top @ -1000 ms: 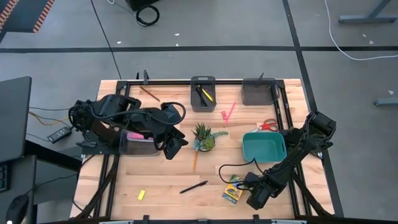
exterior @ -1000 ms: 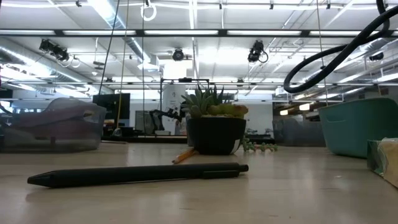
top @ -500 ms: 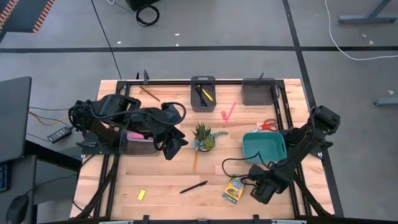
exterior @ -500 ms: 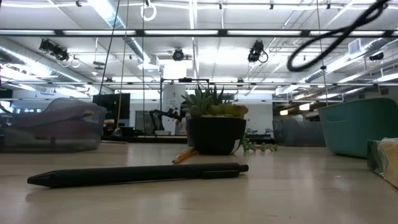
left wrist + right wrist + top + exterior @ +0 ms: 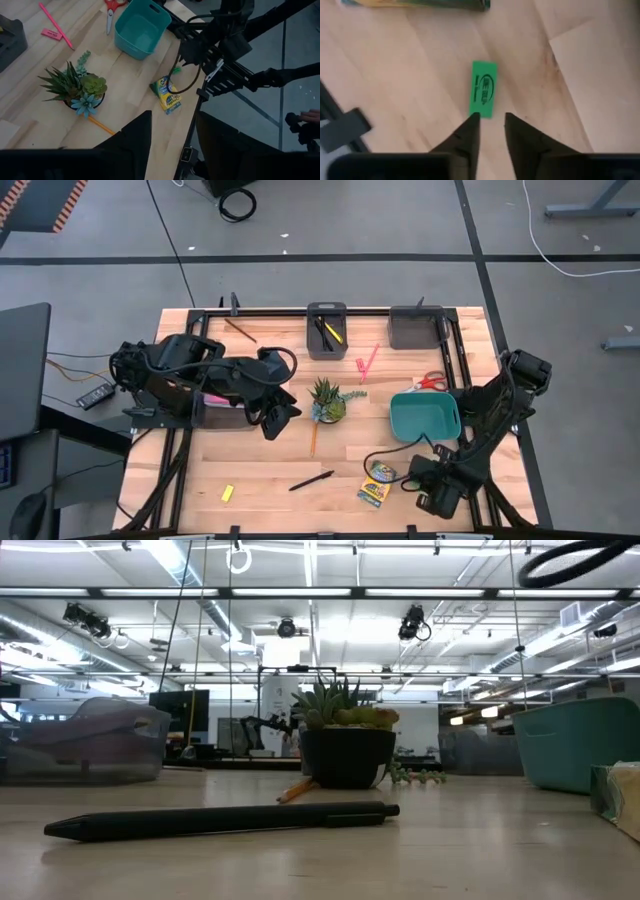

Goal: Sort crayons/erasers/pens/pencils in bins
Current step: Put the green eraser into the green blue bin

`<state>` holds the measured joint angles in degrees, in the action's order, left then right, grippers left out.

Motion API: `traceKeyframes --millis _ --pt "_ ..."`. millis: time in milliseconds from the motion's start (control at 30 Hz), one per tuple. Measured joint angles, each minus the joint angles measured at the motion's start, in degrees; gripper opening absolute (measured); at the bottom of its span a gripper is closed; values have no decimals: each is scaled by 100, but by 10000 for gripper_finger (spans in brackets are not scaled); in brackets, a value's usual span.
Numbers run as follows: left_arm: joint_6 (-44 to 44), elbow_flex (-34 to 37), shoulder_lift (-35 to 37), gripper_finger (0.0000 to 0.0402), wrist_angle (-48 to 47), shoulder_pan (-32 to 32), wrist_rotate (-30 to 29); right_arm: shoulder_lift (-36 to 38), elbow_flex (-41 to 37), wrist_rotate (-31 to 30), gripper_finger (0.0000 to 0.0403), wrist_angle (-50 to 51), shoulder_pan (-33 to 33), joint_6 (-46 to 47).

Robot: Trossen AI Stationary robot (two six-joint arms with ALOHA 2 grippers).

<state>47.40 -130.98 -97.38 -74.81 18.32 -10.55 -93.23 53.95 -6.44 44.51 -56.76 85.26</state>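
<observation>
I note my right gripper point(image 5: 491, 125) poised, fingers slightly parted and empty, over the green eraser point(image 5: 483, 88) lying flat beside the crayon box point(image 5: 376, 484): light, stiff, best pinched across its narrow sides.

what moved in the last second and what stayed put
The right arm's tool slid away from the crayon box toward the table's right front corner; it now hovers just short of a green eraser, fingers slightly apart, holding nothing. The left tool, black pen, plant and teal bin stayed put.
</observation>
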Motion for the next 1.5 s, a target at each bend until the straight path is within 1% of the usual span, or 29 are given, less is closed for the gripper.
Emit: traceKeyframes --millis 100,233,333,467,533,600,667,733,900,1100,1267,1367,1500 --pt "2 0 0 162 0 33 -75 -66 0 -374 140 1 -139 -46" --pt "74 0 0 162 0 31 -162 -74 2 -676 178 -39 -207 -90" --pt "122 13 -2 162 6 65 -354 -74 2 -748 196 -175 -205 -121" --pt "100 17 -46 162 -6 191 -860 -86 5 -757 208 -593 -205 -403" --pt "88 18 -85 162 -23 233 -1085 -185 16 -646 208 -716 -203 -451" --pt "82 26 -121 162 -68 276 -1228 -387 15 -345 208 -681 -200 -485" --pt "83 16 -161 162 -57 278 -1265 -555 15 -77 206 -635 -205 -610" --pt "91 17 -232 162 -74 278 -1265 -652 15 49 205 -629 -182 -636" --pt "107 22 -373 162 -80 289 -1272 -676 16 30 204 -429 -108 -284" --pt "84 22 -533 162 -80 237 -1274 -663 30 -5 204 -448 -87 -276" --pt "86 22 -549 162 -76 208 -1276 -803 31 -15 203 -493 -71 -293" --pt "91 22 -549 162 -77 202 -1276 -880 28 52 192 -468 -63 -296" --pt "146 22 -549 162 -74 202 -1276 -886 24 48 159 -417 -38 -265"
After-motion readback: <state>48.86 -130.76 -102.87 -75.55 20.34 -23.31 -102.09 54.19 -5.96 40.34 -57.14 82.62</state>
